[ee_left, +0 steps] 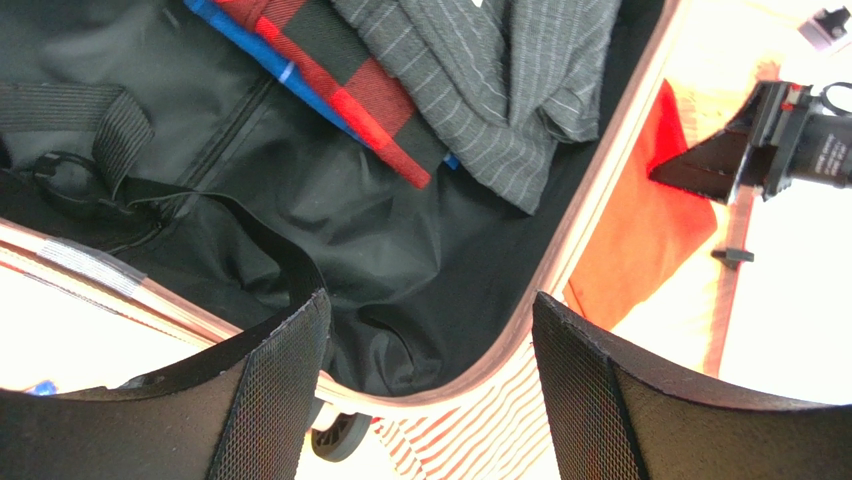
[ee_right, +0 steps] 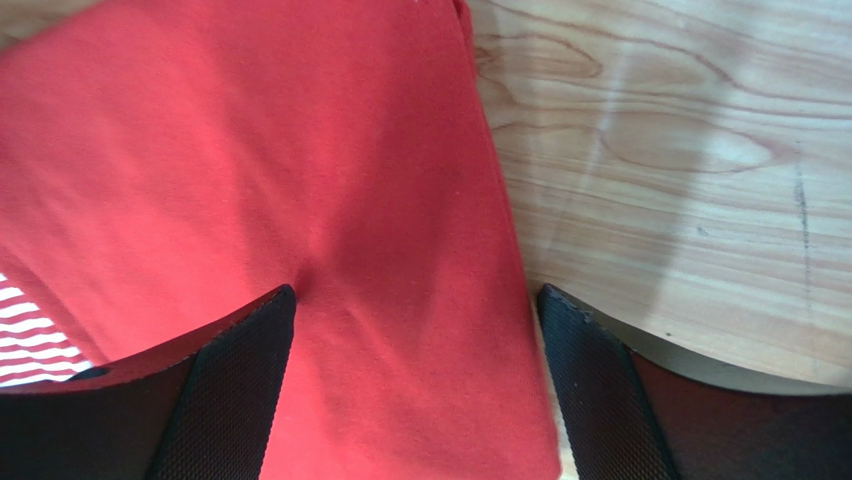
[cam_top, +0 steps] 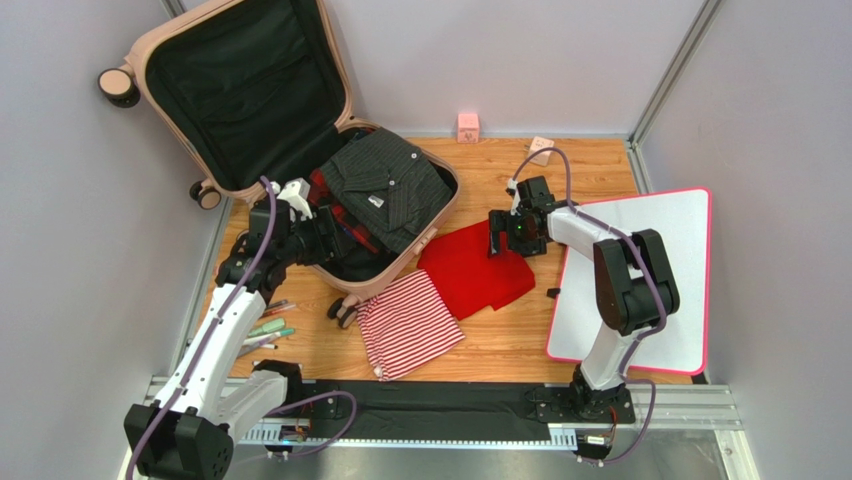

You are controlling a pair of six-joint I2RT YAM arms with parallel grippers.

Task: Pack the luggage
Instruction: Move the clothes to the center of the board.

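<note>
Top external view: red garment (cam_top: 475,265) next

Open luggage (cam_top: 240,90) sits upper left, partly packed. Centre frame, right gripper (cam_top: 503,240) gapes empty over the cloth; left gripper (cam_top: 325,235) gapes empty over the lining (ee_left: 330,200). Next, I judge: lower, pinch cloth edge.

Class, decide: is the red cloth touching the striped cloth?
Touching. The right wrist view shows the red cloth meeting the striped cloth with no wood between.
</note>
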